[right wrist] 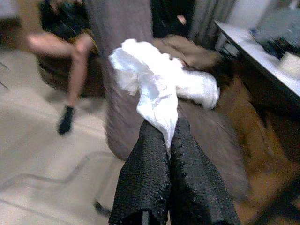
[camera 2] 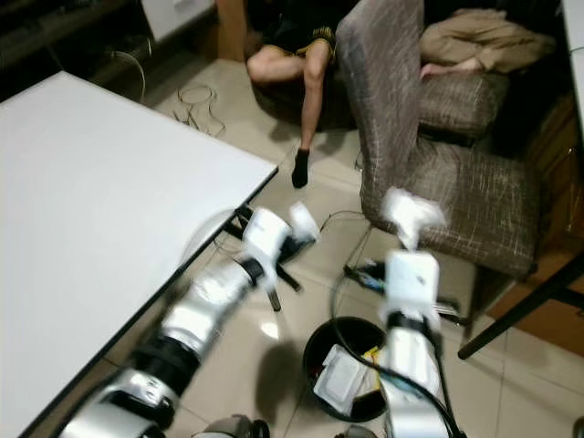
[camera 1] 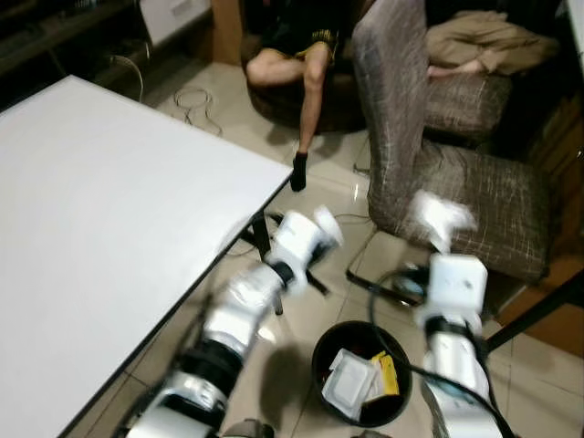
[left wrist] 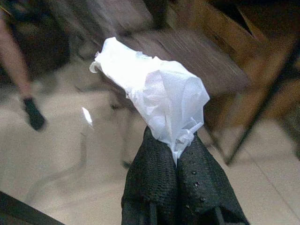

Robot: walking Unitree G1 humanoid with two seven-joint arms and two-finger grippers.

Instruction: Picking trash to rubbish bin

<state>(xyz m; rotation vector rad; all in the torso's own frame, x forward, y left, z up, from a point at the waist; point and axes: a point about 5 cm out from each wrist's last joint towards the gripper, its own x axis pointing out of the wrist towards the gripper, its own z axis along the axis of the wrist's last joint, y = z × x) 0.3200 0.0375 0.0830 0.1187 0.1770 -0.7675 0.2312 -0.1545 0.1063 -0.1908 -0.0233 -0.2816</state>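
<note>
Both arms are raised over the floor beside the white table point(camera 1: 109, 228). The left gripper point(left wrist: 176, 140) pinches a crumpled white tissue point(left wrist: 154, 89); the right gripper point(right wrist: 169, 129) is clamped on another white wad point(right wrist: 150, 79). The black bin point(camera 1: 319, 360) sits below, between the arms, already holding trash. Behind stands a brown chair point(camera 1: 484, 201); beyond it a person's leg point(camera 1: 310, 100).

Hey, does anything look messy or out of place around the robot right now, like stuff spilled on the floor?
Nothing spilled. The bin stands upright on the tile floor with packaging inside. Each gripper, left and right, is shut on a crumpled white tissue, not yet binned. Loose cables trail on the floor beyond the white table.
</note>
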